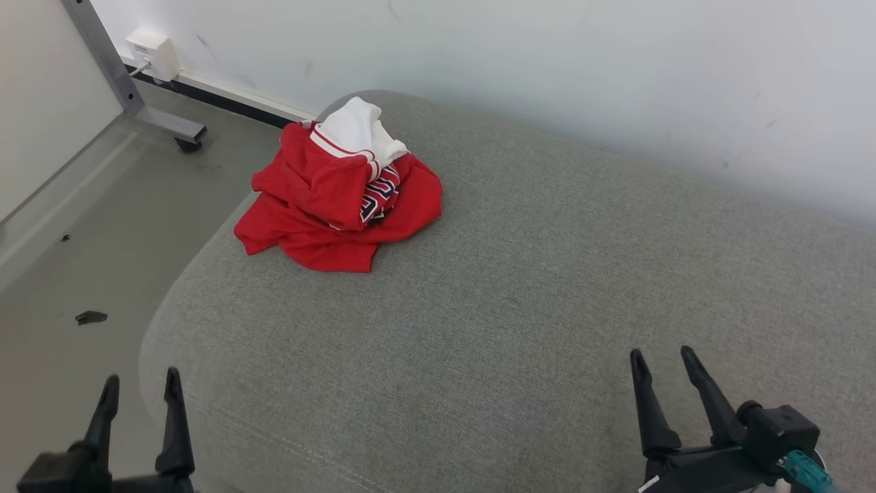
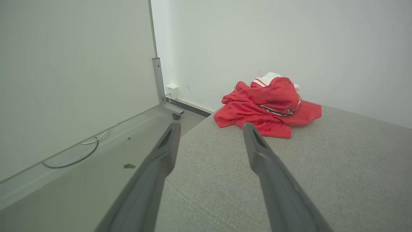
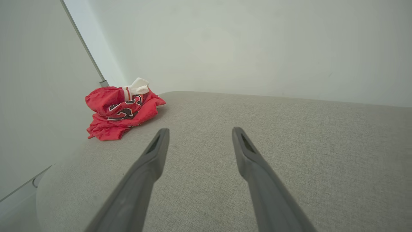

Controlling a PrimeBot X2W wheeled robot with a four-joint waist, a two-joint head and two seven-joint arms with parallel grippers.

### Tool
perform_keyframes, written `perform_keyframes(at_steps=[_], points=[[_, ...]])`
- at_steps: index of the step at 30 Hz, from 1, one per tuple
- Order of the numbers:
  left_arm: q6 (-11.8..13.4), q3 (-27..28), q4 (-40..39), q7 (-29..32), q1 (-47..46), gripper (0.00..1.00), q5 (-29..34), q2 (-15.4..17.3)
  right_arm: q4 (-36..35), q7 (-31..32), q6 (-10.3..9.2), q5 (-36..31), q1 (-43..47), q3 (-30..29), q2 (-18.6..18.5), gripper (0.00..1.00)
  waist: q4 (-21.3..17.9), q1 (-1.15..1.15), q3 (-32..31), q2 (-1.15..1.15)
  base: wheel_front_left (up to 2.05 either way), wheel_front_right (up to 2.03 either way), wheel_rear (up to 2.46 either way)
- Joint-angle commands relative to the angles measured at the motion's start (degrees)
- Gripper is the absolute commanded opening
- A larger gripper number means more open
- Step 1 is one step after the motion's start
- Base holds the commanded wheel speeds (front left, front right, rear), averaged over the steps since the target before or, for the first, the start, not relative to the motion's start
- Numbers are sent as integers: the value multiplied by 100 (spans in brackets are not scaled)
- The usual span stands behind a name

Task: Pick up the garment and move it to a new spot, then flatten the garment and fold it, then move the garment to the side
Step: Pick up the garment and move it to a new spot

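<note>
Red and crumpled, the garment (image 1: 321,205) lay untouched on the couch (image 1: 547,308), left tool (image 1: 141,375) and right tool (image 1: 662,351) open, empty: nothing begun.

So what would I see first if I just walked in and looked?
The bright red and white garment, scrunched in a heap at the far left corner of the big grey cushion, close to the white wall. Next come the robot's two dark grippers at the near edge: the left gripper and the right gripper, both open, holding nothing and well short of the heap.
</note>
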Motion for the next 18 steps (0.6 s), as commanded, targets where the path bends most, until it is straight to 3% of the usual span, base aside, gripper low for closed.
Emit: perform_keyframes(at_steps=[1,8,18], points=[[-52,-34,51,-25,-226,100,-5,61,-38,-28,-12,-70,68,-91,-15,100,-17,0,38,0,0,0,0],[-220,73,211,-51,-1189,100,-252,279,-285,120,-12,-296,-70,-245,-15,100,-509,0,475,0,0,0,0],[-459,536,613,-103,-3003,100,-640,1094,-799,225,-12,-647,-496,-484,-15,100,-1862,0,1629,0,0,0,0]])
